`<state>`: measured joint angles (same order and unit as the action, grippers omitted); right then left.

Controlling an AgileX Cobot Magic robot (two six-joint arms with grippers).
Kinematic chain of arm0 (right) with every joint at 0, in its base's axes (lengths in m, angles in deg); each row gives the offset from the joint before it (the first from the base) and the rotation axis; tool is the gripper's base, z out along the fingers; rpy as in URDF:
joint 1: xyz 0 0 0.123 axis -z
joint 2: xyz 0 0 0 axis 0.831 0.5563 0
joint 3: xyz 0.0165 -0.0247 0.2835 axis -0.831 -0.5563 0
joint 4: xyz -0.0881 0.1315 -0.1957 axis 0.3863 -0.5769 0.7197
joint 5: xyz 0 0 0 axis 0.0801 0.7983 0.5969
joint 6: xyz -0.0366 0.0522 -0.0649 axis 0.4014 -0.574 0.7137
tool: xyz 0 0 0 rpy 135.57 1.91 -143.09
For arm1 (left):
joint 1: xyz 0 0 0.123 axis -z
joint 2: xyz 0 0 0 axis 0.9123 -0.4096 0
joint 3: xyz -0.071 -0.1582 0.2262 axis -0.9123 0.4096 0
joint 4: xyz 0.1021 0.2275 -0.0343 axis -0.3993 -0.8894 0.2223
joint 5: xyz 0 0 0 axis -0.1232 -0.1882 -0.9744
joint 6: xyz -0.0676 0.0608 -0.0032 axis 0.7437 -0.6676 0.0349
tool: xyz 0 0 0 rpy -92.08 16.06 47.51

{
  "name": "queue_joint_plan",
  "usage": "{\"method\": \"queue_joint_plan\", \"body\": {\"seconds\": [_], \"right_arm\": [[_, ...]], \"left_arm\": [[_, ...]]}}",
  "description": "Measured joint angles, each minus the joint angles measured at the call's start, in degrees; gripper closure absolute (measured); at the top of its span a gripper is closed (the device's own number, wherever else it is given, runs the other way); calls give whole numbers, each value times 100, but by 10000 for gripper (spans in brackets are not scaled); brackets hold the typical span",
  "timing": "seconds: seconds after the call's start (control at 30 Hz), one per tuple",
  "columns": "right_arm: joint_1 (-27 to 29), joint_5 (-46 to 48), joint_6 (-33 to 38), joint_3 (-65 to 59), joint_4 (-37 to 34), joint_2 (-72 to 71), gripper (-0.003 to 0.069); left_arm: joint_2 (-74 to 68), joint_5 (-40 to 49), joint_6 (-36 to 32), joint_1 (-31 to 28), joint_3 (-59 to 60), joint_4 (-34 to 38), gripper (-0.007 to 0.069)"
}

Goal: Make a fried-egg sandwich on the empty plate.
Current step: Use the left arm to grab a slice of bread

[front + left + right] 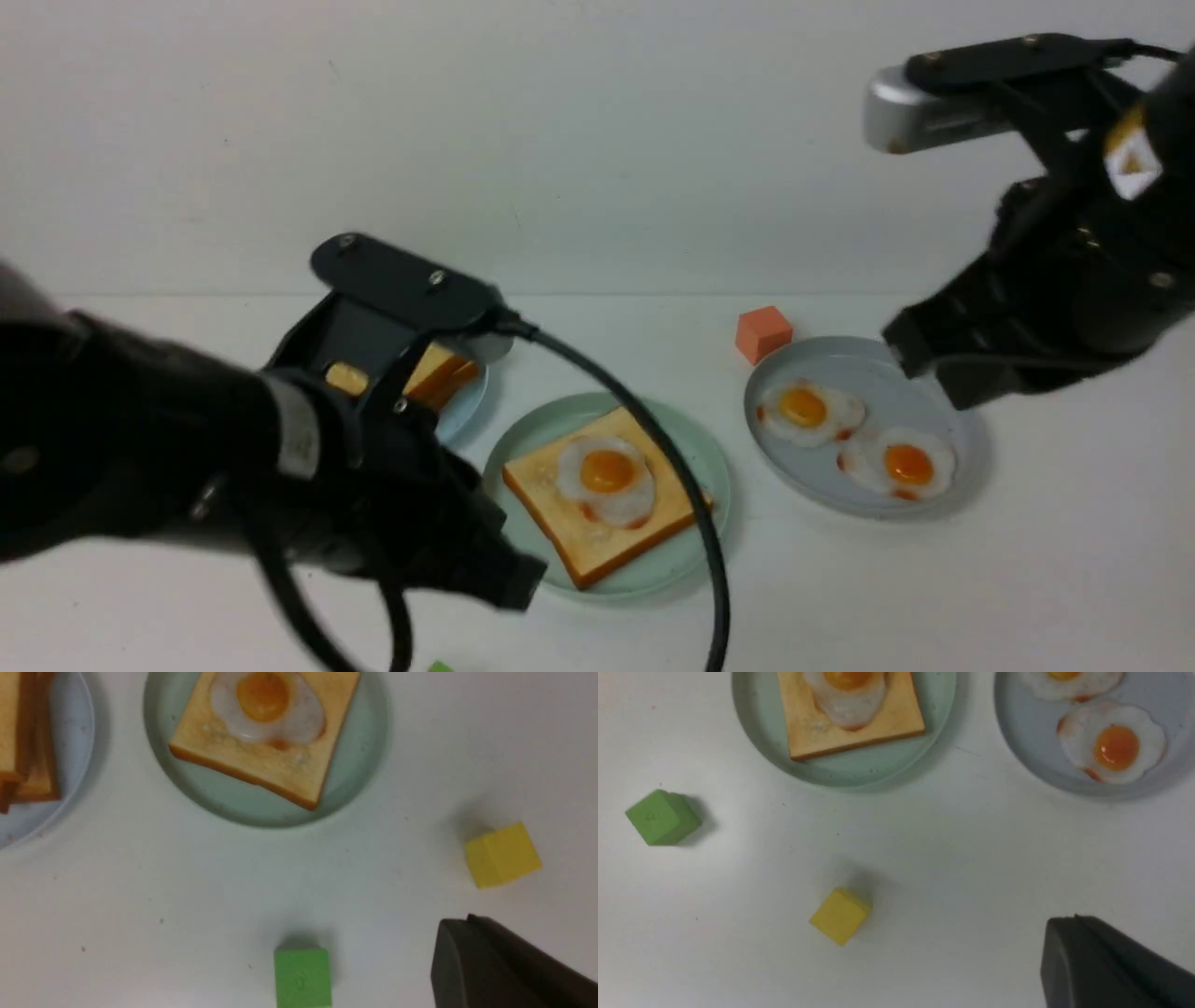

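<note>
A white table point(1027, 579) meets a plain white wall point(560, 140). On it the green plate point(532, 439) holds one toast slice point(583, 537) with a fried egg point(607, 474) on top. It sits just right of the left claw point(509, 581), well left of the raised right claw point(934, 364). Both claws are closed and empty

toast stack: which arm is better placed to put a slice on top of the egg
Left. The toast stack lies on the robot's left, nearer the left gripper. The right gripper is over by the egg plate, with the green plate between it and the stack.
</note>
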<state>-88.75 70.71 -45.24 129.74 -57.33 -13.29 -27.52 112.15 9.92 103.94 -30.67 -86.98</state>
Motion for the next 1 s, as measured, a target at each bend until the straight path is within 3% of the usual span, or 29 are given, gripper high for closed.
{"method": "queue_joint_plan", "body": {"seconds": [0.27, 0.6, 0.8, 0.9, 1.0], "right_arm": [[0, 30, 61, -933, 7, -1613, 665], [0, -170, 432, -1266, -291, -2924, 662], [0, -454, 512, -1285, -525, -3520, 661], [0, -444, 512, -1290, -600, -3585, 661], [0, -409, 512, -1301, -679, -3585, 661]], "left_arm": [[-1429, 56, -1054, -1680, -1085, 678, 638], [-2960, 96, -1231, -1895, -2204, -36, 598], [-3551, -102, -1214, -1895, -2323, -615, 368], [-3721, -328, -1208, -1895, -2323, -833, 290], [-3823, -543, -1084, -1895, -2323, -964, 260]]}}
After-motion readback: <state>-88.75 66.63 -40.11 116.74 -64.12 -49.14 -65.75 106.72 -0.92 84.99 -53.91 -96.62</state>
